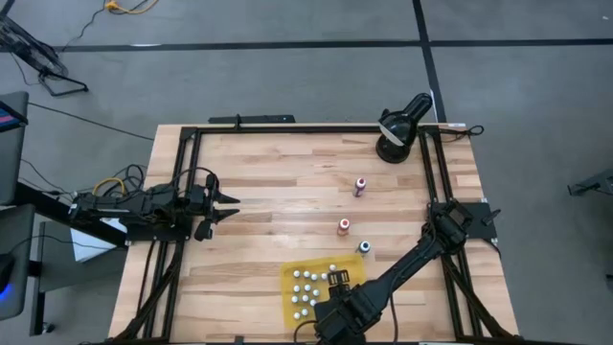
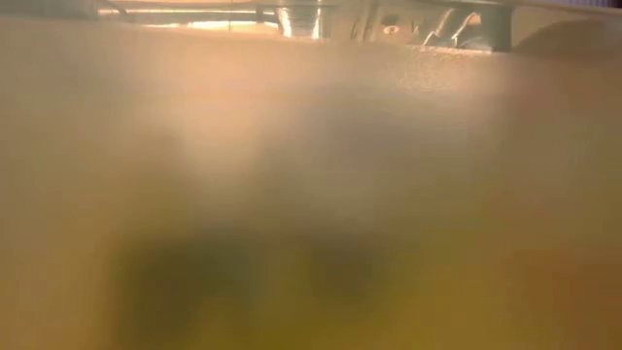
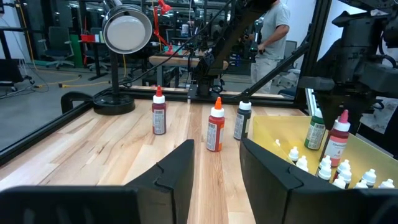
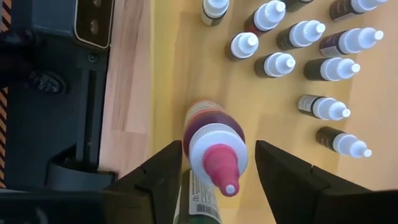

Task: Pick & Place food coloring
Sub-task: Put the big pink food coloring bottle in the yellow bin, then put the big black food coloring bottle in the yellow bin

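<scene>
The food coloring is a set of tiny bottles. Several white-capped ones (image 4: 280,62) stand on the yellow tray (image 1: 287,273) near the table's front edge. A pink-capped bottle (image 4: 214,146) stands upright on the tray beside a green one (image 3: 315,129). My right gripper (image 4: 217,144) points down over the tray, open, with a finger on either side of the pink-capped bottle. Three more bottles stand on the bare wood: a pink-capped one (image 1: 360,185), an orange-capped one (image 1: 343,226) and a dark one (image 1: 365,247). My left gripper (image 1: 228,206) waits open at the table's left side. My right gripper stands astride the pink-capped bottle's shoulder (image 4: 193,134) from above, fingers pointing down. One finger (image 4: 168,168) lies close against the bottle's side; I cannot tell whether it touches. The other finger (image 4: 286,174) is clear of it. The bottle stands upright on the tray.
A black desk lamp (image 1: 397,129) stands at the far right corner. Black frame rails (image 1: 182,192) run along the table's sides. Bare wood lies between the left gripper and the three loose bottles. A person (image 3: 273,31) stands in the room beyond. The low view is a blur.
</scene>
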Robot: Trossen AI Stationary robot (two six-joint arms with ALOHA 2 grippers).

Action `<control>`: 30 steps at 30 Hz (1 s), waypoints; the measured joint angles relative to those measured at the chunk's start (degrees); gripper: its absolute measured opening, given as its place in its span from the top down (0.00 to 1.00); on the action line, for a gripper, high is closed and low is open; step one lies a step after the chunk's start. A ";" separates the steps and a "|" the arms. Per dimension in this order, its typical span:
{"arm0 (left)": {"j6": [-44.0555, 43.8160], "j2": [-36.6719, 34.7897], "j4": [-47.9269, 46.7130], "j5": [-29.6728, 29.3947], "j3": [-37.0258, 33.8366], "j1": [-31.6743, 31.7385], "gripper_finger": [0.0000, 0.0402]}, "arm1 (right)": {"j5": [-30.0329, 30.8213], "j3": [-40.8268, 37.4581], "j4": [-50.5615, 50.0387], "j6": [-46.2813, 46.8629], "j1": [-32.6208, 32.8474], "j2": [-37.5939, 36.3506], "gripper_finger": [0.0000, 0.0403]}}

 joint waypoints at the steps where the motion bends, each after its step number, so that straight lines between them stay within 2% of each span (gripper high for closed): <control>1: 0.00 0.00 0.02 0.00 0.00 0.02 0.70 | -0.03 0.00 0.00 -0.01 0.00 0.00 0.53; 12: 0.00 0.00 0.01 0.00 0.00 0.02 0.70 | -1.67 0.01 -0.91 0.01 0.02 -0.01 0.56; 24: 0.00 -0.02 0.02 0.00 0.00 0.02 0.70 | -1.52 0.11 -5.72 1.02 -0.25 -3.30 0.39; 30: 0.01 0.00 0.00 0.01 0.00 0.00 0.70 | -1.82 0.10 -9.91 1.02 -1.32 -6.88 0.38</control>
